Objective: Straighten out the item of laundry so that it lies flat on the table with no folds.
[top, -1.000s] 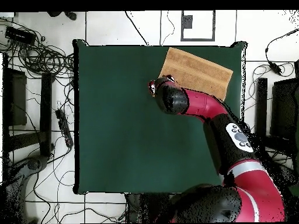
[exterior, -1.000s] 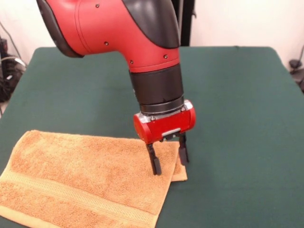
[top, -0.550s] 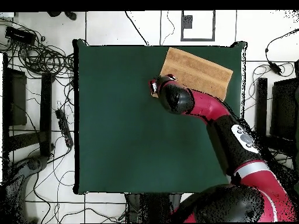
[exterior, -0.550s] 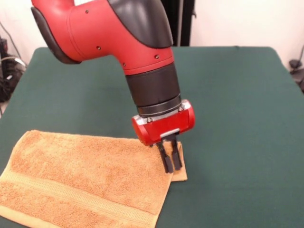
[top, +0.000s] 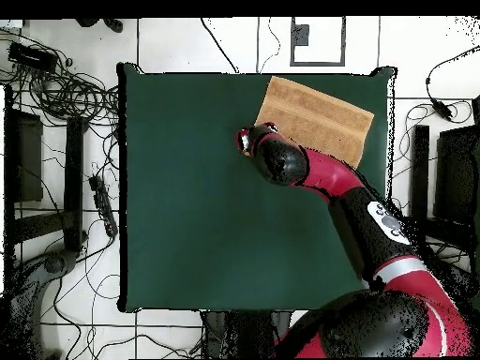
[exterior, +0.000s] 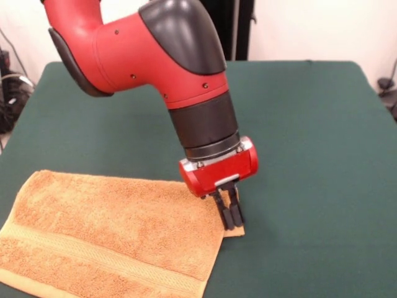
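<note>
The item of laundry (exterior: pixel 111 230), an orange-tan towel, lies on the green table (exterior: pixel 310 143) at the near left, folded over on itself. A corner of its lower layer pokes out at the right (exterior: pixel 236 231). A paler band runs across it near the front. My gripper (exterior: pixel 232 222) points down at that right corner, shut on the towel's edge, fingertips at cloth level. In the overhead view the towel (top: pixel 319 114) sits by the table's top right corner, and the arm's wrist (top: pixel 247 139) covers its lower left corner and hides the fingers.
The towel's front edge runs close to the table's near edge. In the overhead view, cables (top: pixel 66 89) and dark equipment (top: pixel 22 155) lie on the floor left of the table (top: pixel 187 206). More gear (top: pixel 419 169) stands to the right.
The fingers stood open astride the towel's right corner a second ago and have closed together on it. The wrist has shifted slightly right and lower.
</note>
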